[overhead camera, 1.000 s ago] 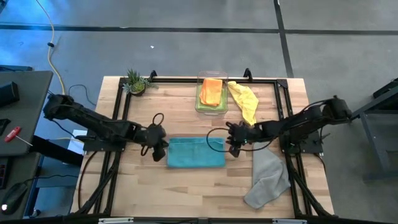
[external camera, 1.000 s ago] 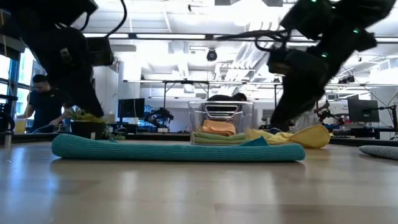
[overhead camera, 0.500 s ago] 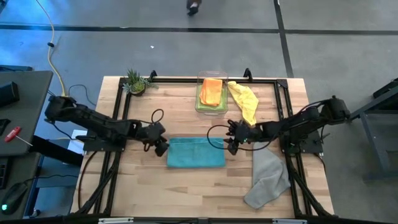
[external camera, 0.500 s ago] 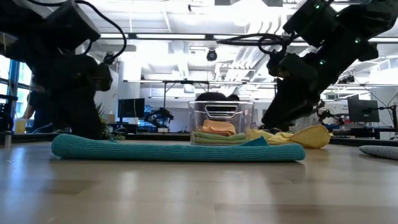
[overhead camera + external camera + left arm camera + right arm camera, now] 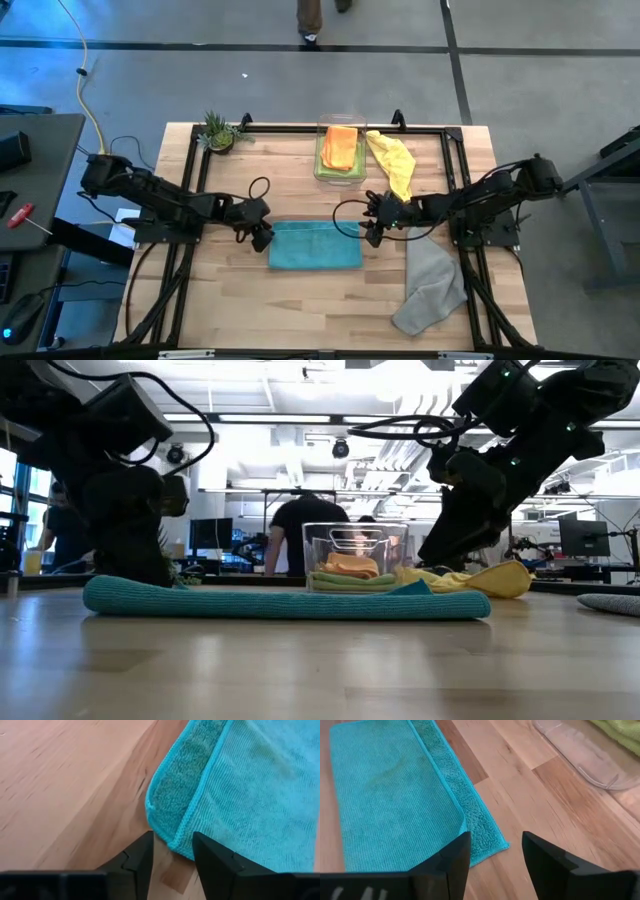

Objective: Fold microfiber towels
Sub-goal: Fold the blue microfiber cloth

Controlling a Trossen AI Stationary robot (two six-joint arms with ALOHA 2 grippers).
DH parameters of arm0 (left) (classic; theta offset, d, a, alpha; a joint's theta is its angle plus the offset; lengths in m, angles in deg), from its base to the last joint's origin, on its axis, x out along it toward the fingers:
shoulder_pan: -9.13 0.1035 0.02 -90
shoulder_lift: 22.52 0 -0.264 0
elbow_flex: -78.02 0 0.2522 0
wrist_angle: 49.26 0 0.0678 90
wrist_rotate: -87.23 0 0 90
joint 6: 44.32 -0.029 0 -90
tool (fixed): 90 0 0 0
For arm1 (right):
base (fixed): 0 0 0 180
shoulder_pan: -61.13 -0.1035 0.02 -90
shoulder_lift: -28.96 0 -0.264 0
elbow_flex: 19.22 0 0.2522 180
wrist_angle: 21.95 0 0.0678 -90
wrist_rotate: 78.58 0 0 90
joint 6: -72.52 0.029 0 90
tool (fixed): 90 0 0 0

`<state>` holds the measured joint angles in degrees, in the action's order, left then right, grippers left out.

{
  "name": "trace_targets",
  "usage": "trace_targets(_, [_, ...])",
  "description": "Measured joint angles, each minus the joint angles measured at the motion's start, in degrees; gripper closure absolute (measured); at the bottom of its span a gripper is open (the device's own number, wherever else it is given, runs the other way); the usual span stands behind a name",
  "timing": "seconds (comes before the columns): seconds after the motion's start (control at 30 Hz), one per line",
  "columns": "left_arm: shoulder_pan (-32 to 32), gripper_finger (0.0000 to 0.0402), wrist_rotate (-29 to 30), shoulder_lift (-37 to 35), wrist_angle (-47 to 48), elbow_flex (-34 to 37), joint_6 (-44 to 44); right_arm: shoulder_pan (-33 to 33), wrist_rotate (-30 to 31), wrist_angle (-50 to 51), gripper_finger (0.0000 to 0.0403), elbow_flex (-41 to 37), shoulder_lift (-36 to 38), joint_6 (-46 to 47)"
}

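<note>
Left gripper (image 5: 169, 851): fingers apart, nothing held, a corner of the folded teal towel (image 5: 316, 245) between the tips. Right gripper (image 5: 495, 851): fingers apart, empty, over the opposite corner. Towel flat on the wooden table (image 5: 300, 300). Beyond: clear bin (image 5: 338, 150) holding the orange towel (image 5: 339, 146), person (image 5: 297, 530) behind.

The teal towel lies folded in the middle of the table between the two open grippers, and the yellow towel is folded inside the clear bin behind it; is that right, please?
Not quite. The yellow towel lies loose on the table beside the clear bin, not inside it; the high view shows the orange towel in the bin. The rest holds: the teal towel lies folded between the open left gripper and right gripper.
</note>
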<state>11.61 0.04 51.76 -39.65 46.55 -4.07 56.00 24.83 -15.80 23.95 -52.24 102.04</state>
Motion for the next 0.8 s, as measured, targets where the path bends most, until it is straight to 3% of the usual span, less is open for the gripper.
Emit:
trace_targets(0.2, [0.0,0.0299,-0.9,-0.3,-0.1,0.0,-1.8,0.0,0.0,0.0,0.0232,0.0,0.0,0.0])
trace_targets(0.47, [-0.1,0.0369,-4.0,-1.0,0.1,0.0,-4.5,-0.6,-3.0,0.5,0.0232,0.0,0.0,2.0])
trace_targets(0.6, [-0.1,0.0396,-4.1,-1.0,0.1,0.0,-6.2,-2.9,-2.3,0.5,0.0232,0.0,-0.1,-2.4])
trace_targets(0.8, [-0.1,0.0388,-3.9,-1.1,0.1,0.0,-5.6,-4.4,-0.3,-2.1,0.0226,0.0,-3.0,-8.5])
